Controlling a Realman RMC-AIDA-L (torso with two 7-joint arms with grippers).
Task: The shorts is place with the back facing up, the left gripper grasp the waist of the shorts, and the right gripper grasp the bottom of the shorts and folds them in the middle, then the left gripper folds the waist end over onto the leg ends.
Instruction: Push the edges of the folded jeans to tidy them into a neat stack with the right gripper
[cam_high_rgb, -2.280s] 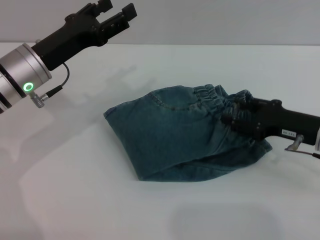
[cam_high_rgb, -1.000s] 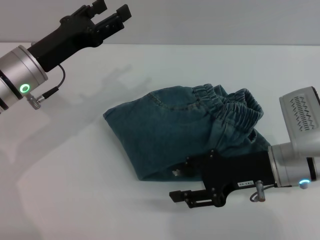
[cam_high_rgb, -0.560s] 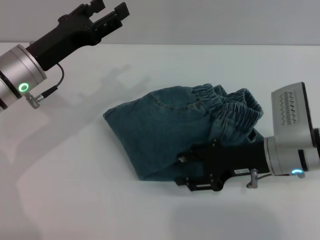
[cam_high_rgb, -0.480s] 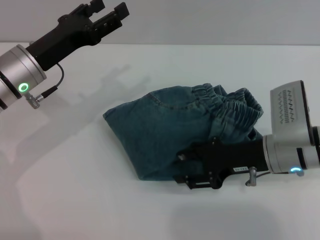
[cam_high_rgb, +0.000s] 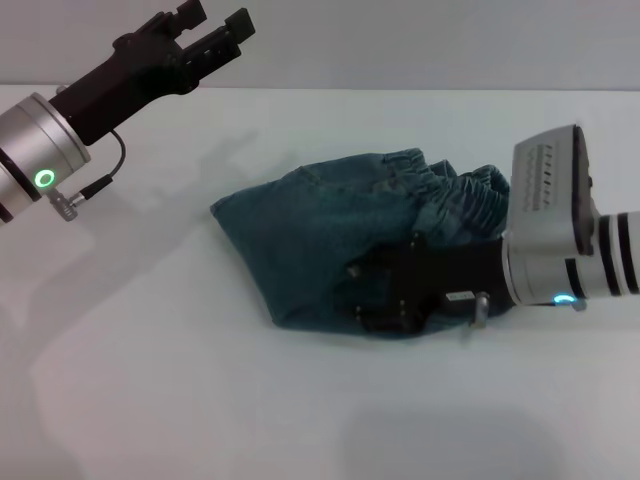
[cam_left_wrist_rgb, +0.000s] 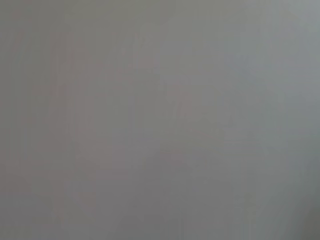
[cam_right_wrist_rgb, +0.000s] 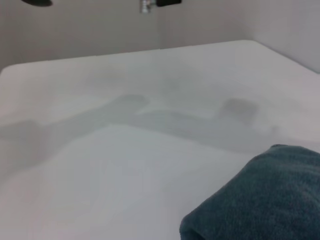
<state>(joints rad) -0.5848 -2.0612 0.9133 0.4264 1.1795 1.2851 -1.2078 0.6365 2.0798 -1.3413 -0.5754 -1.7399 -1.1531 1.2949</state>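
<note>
While folded, shorts lengthwise left-right, waist rightward.

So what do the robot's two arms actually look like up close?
The left gripper is a black two-pronged claw on a black stem, joined to a silver cylinder with a glowing green ring and a thin black cable with a metal plug. The right gripper is also black, with a small white label, on a silver wrist with black bands, a pale ribbed plate and a small blue light.
</note>
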